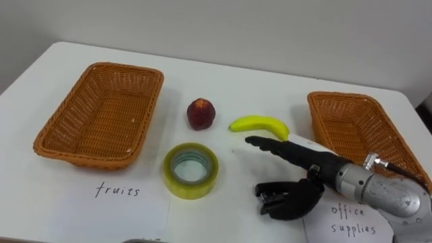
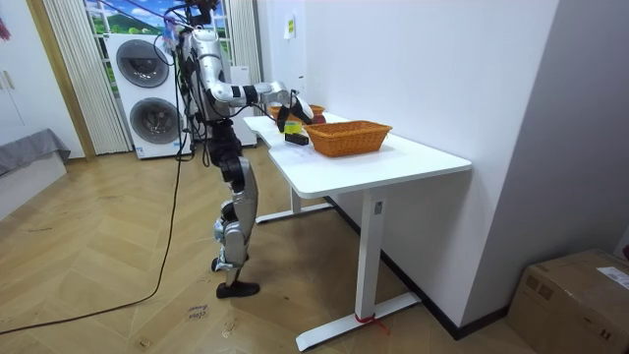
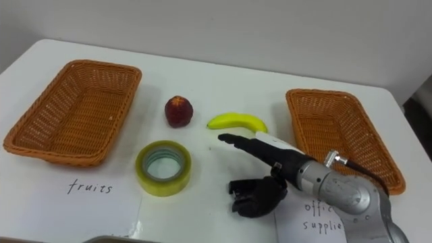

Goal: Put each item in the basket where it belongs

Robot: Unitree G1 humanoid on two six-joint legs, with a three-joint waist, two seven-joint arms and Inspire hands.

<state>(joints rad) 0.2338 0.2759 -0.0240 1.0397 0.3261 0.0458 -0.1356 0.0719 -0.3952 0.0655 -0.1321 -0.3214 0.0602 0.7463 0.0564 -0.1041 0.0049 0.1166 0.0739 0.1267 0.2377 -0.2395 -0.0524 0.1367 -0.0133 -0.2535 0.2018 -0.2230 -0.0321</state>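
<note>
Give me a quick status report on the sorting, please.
Right hand open, empty, beside banana. Banana, red fruit, tape roll on table between fruits basket and supplies basket, both empty. Nothing between hand and banana.

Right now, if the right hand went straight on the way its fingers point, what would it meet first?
Probably the banana: the right hand points just past its near edge. If it misses, the red fruit comes next.

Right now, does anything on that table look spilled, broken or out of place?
Nothing stands out. The fruits basket and the office-supplies basket sit upright and empty. The red fruit, banana and tape roll lie intact on the table between them, simply unsorted. The robot's right hand hovers beside the banana.
</note>
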